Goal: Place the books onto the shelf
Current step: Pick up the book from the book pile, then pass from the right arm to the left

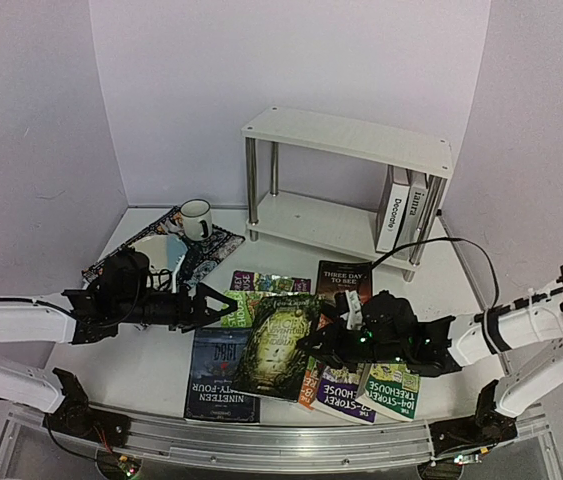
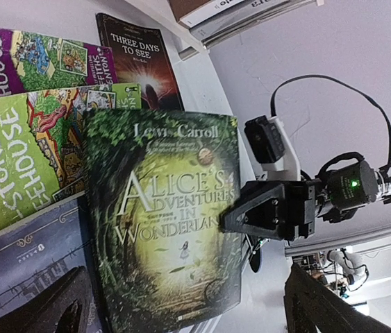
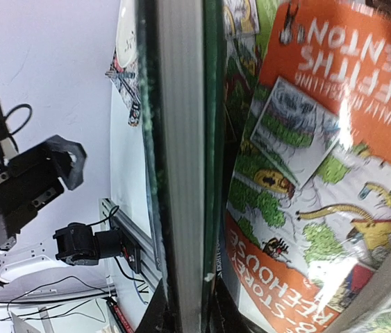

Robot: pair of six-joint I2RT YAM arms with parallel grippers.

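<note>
While the right gripper [image 1: 319, 340] stays out of nothing and clamps the right edge of the dark-green Alice paperback [image 1: 276, 345], that book sits tilted over the other books [image 1: 341, 385] on the table; left gripper [image 1: 219, 303] hovers just beside its left edge, jaws wide apart; white two-tier shelf [image 1: 351, 135] stands well behind.

The 2 arms share the same build: glossy white tubular links [image 1: 11, 322] joined by black cylindrical motor joints [image 1: 121, 285]. The left gripper [image 1: 223, 308] is matte black with angular wedge-shaped fingers [image 2: 63, 309]; the right gripper [image 1: 311, 346] matches. A small green light [image 2: 353, 184] glows on the right wrist housing, and a thin black cable [image 1: 458, 240] loops from that arm.
</note>
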